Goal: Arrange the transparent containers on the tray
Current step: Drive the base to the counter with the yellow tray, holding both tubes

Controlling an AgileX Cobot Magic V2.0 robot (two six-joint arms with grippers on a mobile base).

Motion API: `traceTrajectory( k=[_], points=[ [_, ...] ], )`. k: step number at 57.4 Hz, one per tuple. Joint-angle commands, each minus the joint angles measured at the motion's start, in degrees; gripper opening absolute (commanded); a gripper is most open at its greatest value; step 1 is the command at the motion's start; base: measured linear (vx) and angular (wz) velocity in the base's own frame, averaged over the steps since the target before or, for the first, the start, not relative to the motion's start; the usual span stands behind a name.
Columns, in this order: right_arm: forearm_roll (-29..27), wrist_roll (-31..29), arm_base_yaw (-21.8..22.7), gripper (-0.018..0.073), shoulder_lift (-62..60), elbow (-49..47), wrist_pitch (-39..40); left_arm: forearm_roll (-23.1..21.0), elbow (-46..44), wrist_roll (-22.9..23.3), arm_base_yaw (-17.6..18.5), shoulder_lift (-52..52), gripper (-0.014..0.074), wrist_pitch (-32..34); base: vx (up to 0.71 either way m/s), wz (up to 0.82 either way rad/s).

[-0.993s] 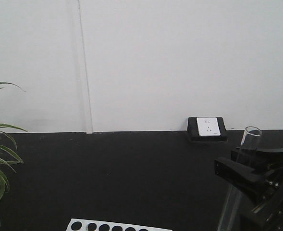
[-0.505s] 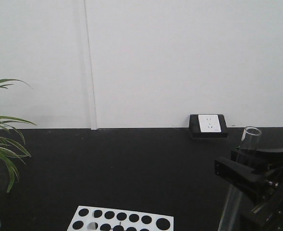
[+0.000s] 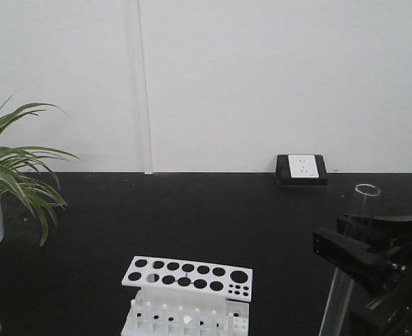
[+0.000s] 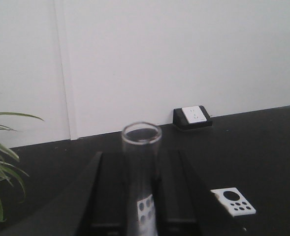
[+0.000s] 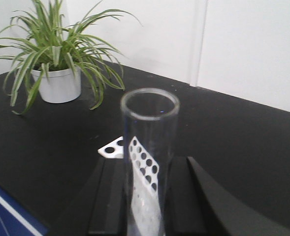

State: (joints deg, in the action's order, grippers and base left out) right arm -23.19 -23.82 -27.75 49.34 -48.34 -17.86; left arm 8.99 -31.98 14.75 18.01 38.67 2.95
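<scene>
Pinching left tube (image 4: 141, 142) in left gripper (image 4: 141, 164) and right tube (image 5: 149, 123) in right gripper (image 5: 147, 169), rims toward twelve o'clock, likely to carry clear of rack (image 3: 187, 274) toward unseen tray.

The white rack (image 3: 186, 274) and the plant (image 3: 13, 164) have come further into view
</scene>
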Motion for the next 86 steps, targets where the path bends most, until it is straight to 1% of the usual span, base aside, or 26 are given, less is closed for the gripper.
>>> traceTrajectory(
  k=[1, 32, 86],
  points=[
    [-0.11, -0.63, 0.35, 0.0114, -0.42, -2.23, 4.34, -0.55, -2.13, 0.12, 0.14, -0.15, 0.0135, 4.77, -0.23, 0.13],
    [-0.16, -0.63, 0.35, 0.0114, -0.42, -2.23, 4.39, -0.55, -2.13, 0.12, 0.14, -0.15, 0.0135, 4.77, -0.27, 0.12],
    [-0.27, -0.63, 0.35, 0.0114, -0.42, -2.23, 4.37, -0.55, -2.13, 0.12, 0.14, -0.15, 0.0135, 4.77, -0.35, 0.18]
  ],
)
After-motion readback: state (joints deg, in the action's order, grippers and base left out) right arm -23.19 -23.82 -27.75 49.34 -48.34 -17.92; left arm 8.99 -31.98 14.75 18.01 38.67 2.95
